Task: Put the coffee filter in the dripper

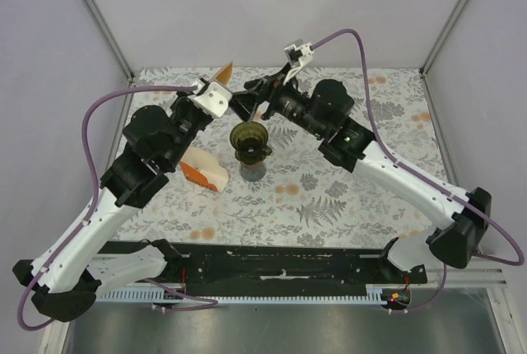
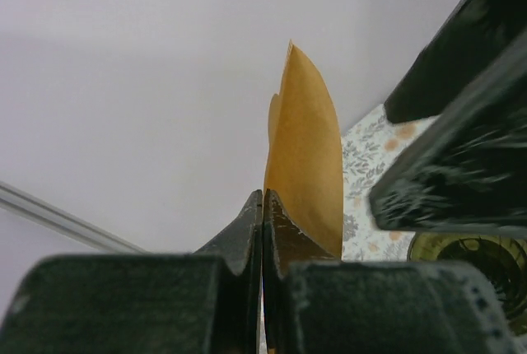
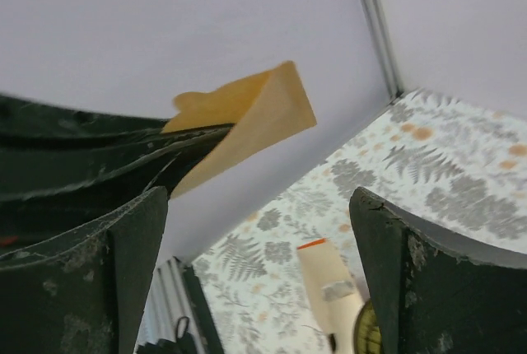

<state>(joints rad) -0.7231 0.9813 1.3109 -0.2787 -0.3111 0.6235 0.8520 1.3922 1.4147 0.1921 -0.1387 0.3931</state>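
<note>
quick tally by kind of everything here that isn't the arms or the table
coffee filter: 1
dripper: 1
orange and white carton: 1
clear glass: 1
total: 4

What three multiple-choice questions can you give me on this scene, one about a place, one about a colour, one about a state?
1. In the top view, where does the carton lie from the dripper?
A. to its right
B. to its left
C. inside it

2. What colour is the filter?
A. white
B. green
C. tan

3. The left fingers are:
A. shut on the filter
B. open and empty
C. shut on the dripper

Answers:
1 B: the top view shows the carton on the dripper's left side.
2 C: both wrist views show tan paper.
3 A: the left wrist view shows them pressed together with the filter's lower edge between them.
</note>
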